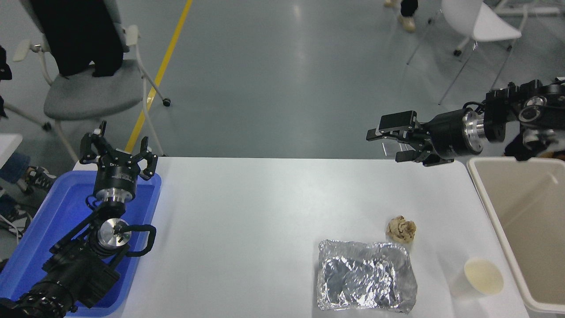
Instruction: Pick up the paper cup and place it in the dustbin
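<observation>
Nearest the camera, at the lower right of the tabletop, the paper cup is seen standing upright with its cream inside showing, untouched. It is set just beside the long wall of the dustbin, which runs along the right edge, and near the right end of a crinkled foil tray. Just beyond the tray's far right corner a crumpled tan paper ball is found. At the lower left, the left gripper is held parked over a blue tray, its jaws spread and nothing between them.

Farther off, above the far edge of the tabletop, the right gripper is carried in from the right edge and pointed leftward. Its jaws are spread and nothing is held. It is well apart from the cup, which lies much nearer the camera.

The pick is judged not yet begun: the step in hand is the approach. For the next move, the right gripper would have to be brought back toward the near right corner, turned downward and lowered until the open jaws straddle the cup's wall or rim. A light closure would be called for, since thin paper is easily crushed. The foil tray and the bin wall would need to be cleared on the way down.
</observation>
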`<state>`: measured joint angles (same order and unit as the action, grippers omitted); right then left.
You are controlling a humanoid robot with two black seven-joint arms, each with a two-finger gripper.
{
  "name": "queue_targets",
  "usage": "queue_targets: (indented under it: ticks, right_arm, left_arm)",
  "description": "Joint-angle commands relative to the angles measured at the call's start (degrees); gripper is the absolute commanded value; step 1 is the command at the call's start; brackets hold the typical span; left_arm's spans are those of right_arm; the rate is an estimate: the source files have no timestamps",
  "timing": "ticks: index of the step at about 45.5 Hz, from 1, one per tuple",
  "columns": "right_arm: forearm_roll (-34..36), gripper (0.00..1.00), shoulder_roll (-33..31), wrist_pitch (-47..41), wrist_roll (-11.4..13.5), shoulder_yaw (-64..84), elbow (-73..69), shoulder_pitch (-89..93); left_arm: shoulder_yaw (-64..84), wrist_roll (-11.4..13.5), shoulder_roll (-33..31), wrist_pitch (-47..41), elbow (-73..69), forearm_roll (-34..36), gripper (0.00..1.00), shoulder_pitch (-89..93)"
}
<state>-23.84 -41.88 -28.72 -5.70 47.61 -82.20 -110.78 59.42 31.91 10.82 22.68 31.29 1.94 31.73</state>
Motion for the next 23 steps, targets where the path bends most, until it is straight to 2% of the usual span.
queue_targets:
  ticks: [1,11,23]
  right_arm:
    - [-2.4,1.0,1.2,-4.5,-0.4,21.5,-12.5,-22.0]
    - [1.5,1.0,4.0,-15.8,-0.5,26.2,-17.8,-38.1]
    - [2.4,1.0,8.3,-16.3,-0.4,27.0,-17.8,-43.6]
  left_arm:
    - [0.0,0.0,0.1,0.0,0.0,0.0,0.99,0.0]
    - [0.1,0.0,0.1,0.0,0.0,0.0,0.99,-0.1]
    - [0.0,0.0,0.1,0.0,0.0,0.0,0.99,0.0]
